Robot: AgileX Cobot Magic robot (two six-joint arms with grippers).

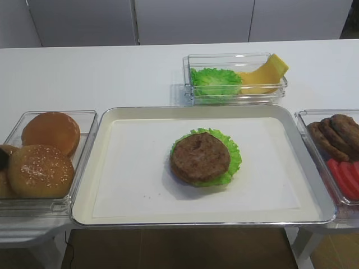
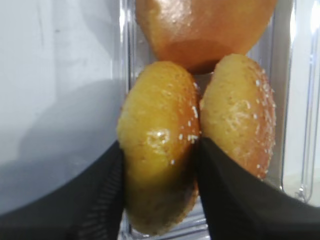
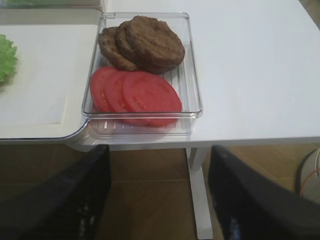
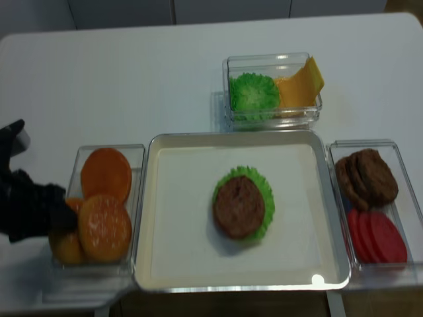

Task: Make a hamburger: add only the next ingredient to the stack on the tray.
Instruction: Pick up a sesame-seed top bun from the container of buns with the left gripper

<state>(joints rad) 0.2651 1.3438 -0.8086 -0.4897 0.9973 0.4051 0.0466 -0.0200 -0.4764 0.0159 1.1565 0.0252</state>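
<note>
Golden sesame bun top point(image 2: 157, 150) sits pinched edgewise between the left gripper point(image 2: 160, 190) jaws (soft, light, glossy); hold gently across its rim. Right gripper point(image 3: 160, 200) idles, jaws apart.

Tray point(image 1: 101, 168): bare liner all round the stack point(image 1: 201, 158), open from above; nothing over the patty. Left bin point(image 4: 140, 198) packed: seedless bun point(image 1: 51, 131) at the back, sesame buns point(image 1: 41, 171) crowding the front, touching each other; left gripper point(image 2: 160, 165) wedged there, fingers either side of one sesame bun, bin wall close on its left. Bin walls sit just beside the tray rim both sides. Right bin point(image 3: 192, 75) with patties point(image 3: 145, 42) and tomato point(image 3: 140, 92) unobstructed above. Back bin point(image 1: 235, 78) stands close up behind the tray.
</note>
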